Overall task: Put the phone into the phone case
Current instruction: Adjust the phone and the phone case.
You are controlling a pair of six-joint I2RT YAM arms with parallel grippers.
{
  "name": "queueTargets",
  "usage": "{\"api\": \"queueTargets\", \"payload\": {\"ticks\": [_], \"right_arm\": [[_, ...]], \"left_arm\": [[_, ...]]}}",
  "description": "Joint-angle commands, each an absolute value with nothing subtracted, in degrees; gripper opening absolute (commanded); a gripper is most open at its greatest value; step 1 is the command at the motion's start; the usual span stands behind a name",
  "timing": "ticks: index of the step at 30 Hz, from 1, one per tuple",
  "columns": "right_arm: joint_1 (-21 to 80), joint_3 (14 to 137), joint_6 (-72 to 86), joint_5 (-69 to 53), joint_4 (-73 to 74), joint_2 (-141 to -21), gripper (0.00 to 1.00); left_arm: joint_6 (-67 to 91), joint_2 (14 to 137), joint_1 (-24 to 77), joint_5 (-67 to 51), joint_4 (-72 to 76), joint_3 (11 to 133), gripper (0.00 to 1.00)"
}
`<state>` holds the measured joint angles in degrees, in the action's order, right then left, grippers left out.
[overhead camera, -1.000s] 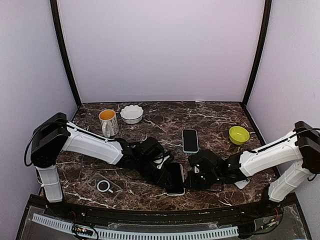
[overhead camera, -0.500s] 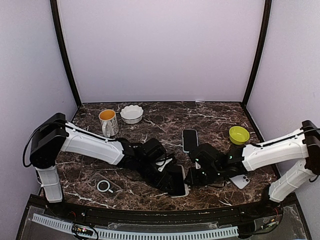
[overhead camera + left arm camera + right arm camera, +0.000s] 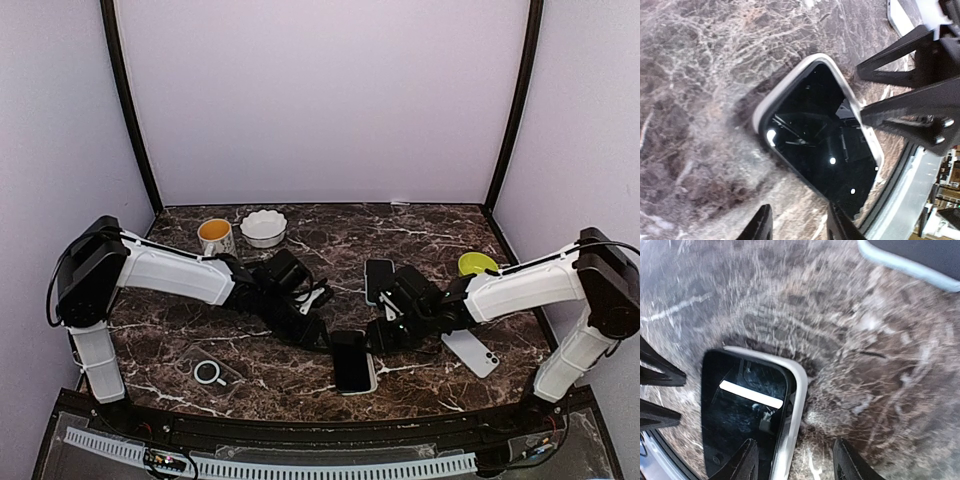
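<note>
- phone (image 3: 350,360) sits askew on the phone case (image 3: 760,114), flat on the table (image 3: 270,385)
- left gripper (image 3: 312,333) at its 10 o'clock, fingers spread, empty
- right gripper (image 3: 378,337) at 2 o'clock, also spread, empty

The left hand (image 3: 312,333) and right hand (image 3: 381,336) hang low, facing each other, both partly open, holding nothing.
</note>
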<state>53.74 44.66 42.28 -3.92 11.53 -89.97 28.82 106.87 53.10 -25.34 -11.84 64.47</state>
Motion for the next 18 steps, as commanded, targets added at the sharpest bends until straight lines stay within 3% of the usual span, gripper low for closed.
{"api": "queueTargets", "payload": {"ticks": [1,11,18], "right_arm": [[53.5,45.1,40.8,-7.9,7.3,-92.1,0.52],[53.5,41.8,43.7,-11.0,3.1,-90.7,0.48],[53.8,38.9,47.4,-13.1,-2.7,-90.5,0.48]], "left_arm": [[29.2,106.7,53.6,-28.6,-9.9,64.0,0.32],[29.9,109.6,55.7,-29.6,-9.2,64.5,0.14],[29.8,112.1,57.3,-29.9,-7.2,66.6,0.12]]}}
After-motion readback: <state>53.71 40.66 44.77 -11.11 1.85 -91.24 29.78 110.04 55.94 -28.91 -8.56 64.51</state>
